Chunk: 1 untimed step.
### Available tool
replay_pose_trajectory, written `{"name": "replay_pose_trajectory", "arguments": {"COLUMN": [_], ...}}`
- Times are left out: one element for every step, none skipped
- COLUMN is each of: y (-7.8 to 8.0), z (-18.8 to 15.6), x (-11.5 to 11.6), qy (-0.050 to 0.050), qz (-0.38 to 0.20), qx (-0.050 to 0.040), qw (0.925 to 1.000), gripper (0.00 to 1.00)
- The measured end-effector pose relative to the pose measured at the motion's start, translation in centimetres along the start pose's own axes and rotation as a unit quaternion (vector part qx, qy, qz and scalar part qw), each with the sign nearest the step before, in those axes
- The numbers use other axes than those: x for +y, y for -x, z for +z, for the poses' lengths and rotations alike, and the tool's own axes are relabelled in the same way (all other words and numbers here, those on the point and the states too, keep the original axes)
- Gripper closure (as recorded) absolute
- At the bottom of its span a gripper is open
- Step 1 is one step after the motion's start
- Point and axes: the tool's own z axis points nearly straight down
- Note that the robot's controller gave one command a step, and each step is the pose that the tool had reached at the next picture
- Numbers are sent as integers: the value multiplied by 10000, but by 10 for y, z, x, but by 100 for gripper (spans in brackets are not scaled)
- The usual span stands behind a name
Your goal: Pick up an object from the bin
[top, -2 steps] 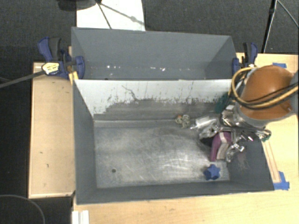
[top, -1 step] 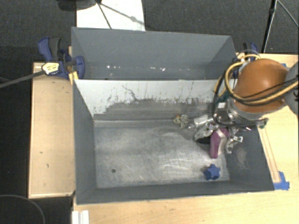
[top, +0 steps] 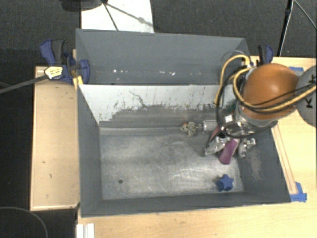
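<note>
The end effector [top: 229, 149] hangs low at about 3 o'clock on the bin [top: 148, 53] floor, under the arm's orange cover [top: 270, 89]. Between its two metal fingers [top: 214, 147] sits a purple piece [top: 226, 154], short, rounded and roughly cylindrical. Its lower end pokes out toward 6 o'clock below the fingertips. The fingers stand on either side of it and look pressed against it, so the end effector is pinching the purple piece. I cannot tell whether the piece is touching the floor or is just clear of it.

One other thing lies loose. A small blue star-shaped piece [top: 224, 183] is at about 4 o'clock on the floor, near the front wall, at 6 o'clock from the purple piece and apart from it. The small metallic bit [top: 188, 128] at about 1 o'clock, close to the foot of the back wall, is part of the end effector.

The purple piece looks like a light, stiff, smooth-skinned toy part, probably plastic. Weight should not be a problem, but slip and twist could be. The grip seems to fall on the upper half, so the free lower end could swing or the round body could roll between the fingers. A hold across the middle of its length, square to its long axis, would be the surest. A straight lift, away from the right wall, would keep it from snagging.
</note>
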Motion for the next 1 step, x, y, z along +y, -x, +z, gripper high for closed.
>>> {"name": "replay_pose_trajectory", "arguments": {"y": [0], "z": [0], "x": [2], "qy": [-22], "qz": [35], "qx": [-8], "qw": [10000], "gripper": [0]}}
